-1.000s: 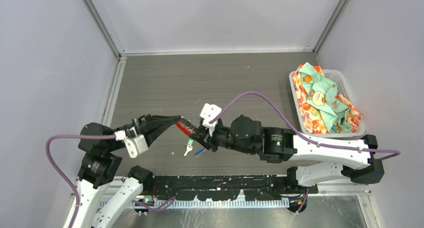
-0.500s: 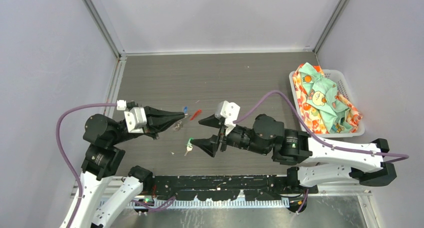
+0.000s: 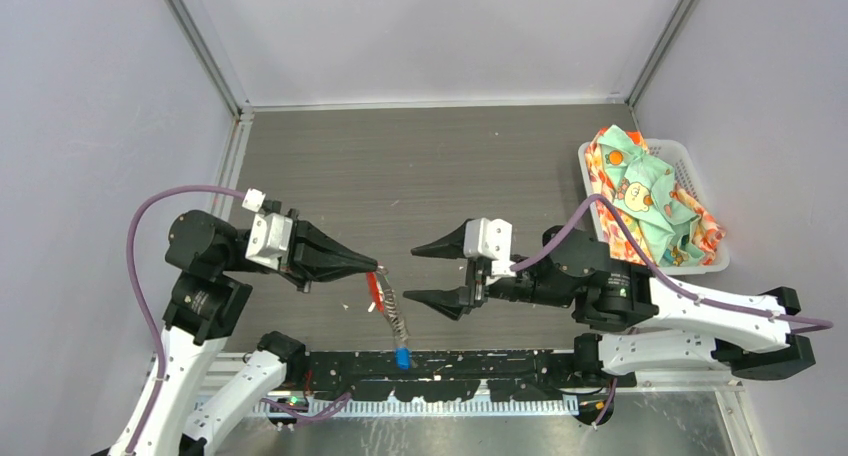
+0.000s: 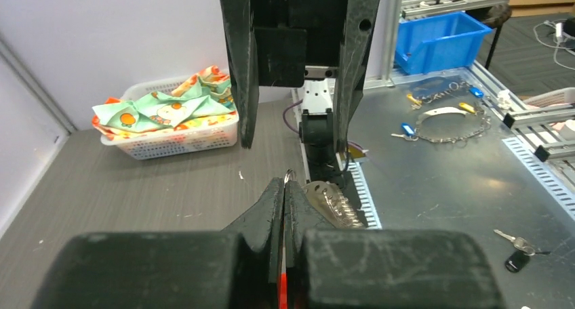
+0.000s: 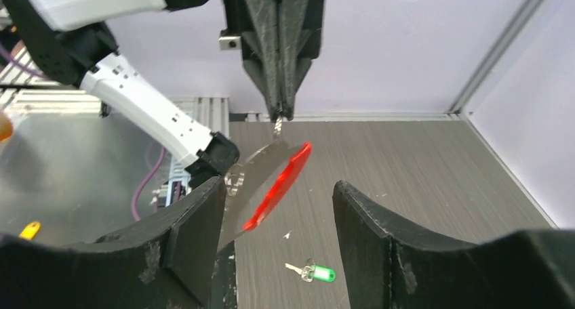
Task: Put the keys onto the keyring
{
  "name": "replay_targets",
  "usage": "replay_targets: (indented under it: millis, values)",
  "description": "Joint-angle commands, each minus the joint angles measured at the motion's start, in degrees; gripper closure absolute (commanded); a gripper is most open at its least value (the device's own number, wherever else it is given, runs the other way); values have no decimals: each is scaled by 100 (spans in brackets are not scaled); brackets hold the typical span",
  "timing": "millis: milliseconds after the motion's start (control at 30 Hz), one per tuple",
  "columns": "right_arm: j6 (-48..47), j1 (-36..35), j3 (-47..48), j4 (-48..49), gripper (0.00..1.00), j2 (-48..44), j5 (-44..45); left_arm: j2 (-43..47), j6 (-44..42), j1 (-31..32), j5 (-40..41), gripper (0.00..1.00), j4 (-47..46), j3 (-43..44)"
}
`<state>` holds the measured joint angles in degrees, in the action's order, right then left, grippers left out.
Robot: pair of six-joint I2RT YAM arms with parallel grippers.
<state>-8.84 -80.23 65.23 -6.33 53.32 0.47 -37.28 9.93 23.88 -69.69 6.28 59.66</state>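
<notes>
My left gripper [image 3: 372, 266] is shut on the keyring, whose red strip [image 3: 375, 288] sits just below its tips. The silvery chain [image 3: 395, 316] trails from the tips toward the near edge, and a blue-headed key [image 3: 402, 357] hangs at its end. In the left wrist view the fingers [image 4: 271, 200] are pressed together with red showing between them. My right gripper [image 3: 412, 273] stands open a little to the right, holding nothing. In the right wrist view the blurred keyring [image 5: 285, 177] hangs between the open fingers [image 5: 196, 234]. A green-headed key [image 5: 319, 274] lies on the table below.
A white basket [image 3: 690, 161] full of patterned cloth stands at the right edge of the table. The black base rail [image 3: 480, 361] runs along the near edge. Grey walls close in the left, back and right sides.
The right gripper opened, let go and drew back to the right. The left gripper moved toward the near edge with the keyring, which swung up and now hangs with the blue key on it.
</notes>
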Motion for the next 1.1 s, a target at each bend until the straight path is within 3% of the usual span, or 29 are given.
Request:
replay_targets:
  millis: [0,367,833,967,1067]
  values:
    - [-245,28,368,-137,37,170,-678,-56,328,-15,-428,100,-352,247]
    - [-83,41,118,945,62,341,-340,7,288,-19,-339,100,-413,125]
    - [198,44,420,681,62,781,-237,52,189,-15,-194,100,-426,90]
    - [248,72,339,872,81,769,-94,77,154,-14,-232,100,-384,64]
    - [293,82,244,1040,85,704,-65,104,98,-15,-247,100,-331,31]
